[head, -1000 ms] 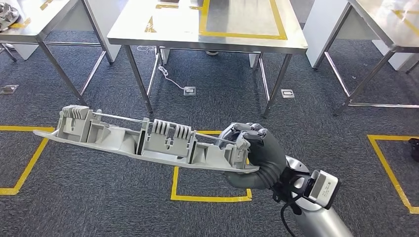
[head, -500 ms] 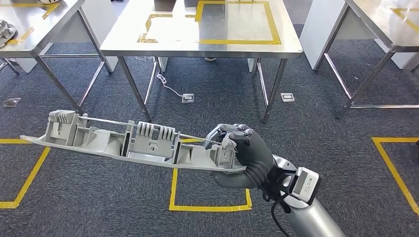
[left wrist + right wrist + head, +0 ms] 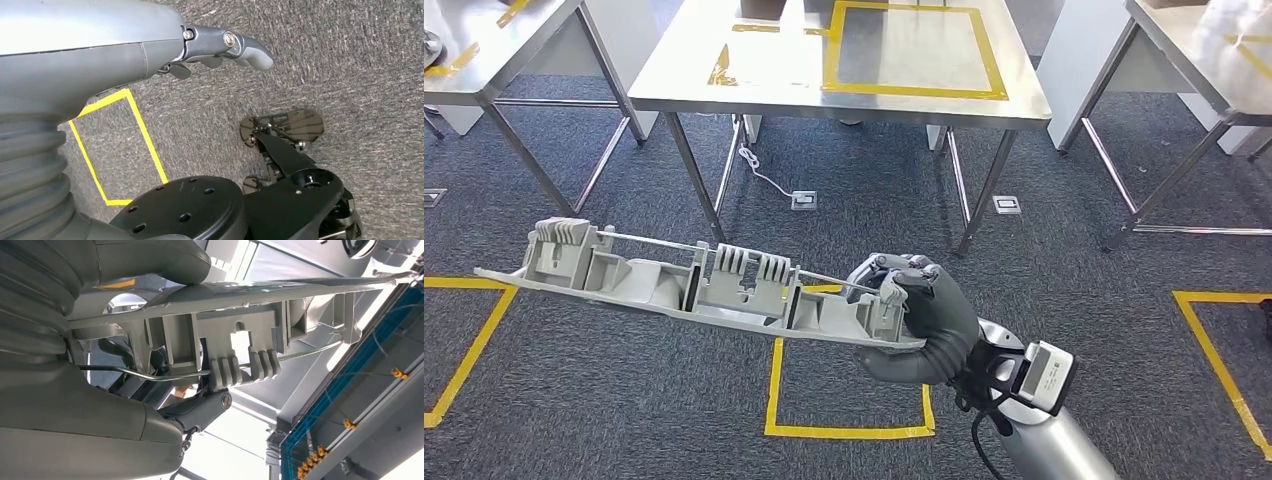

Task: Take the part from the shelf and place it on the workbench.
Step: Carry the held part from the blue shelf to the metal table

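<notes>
Right robot hand (image 3: 917, 310) clamped on right end of long grey part (image 3: 694, 285); part stuck out leftward, held in air above carpet floor (image 3: 604, 400). Left robot hand (image 3: 220, 47) hung low over floor, held nothing, fingers loosely apart. Part already off shelf. Steel surface (image 3: 764, 75) with yellow tape frame stood far ahead, well apart. Left to do, by judgement: approach, set part down.

Bright, even overhead light; glare sheens the steel table (image 3: 724, 80). Head view is sharp. Right wrist view blows out white behind the part (image 3: 240, 330).
</notes>
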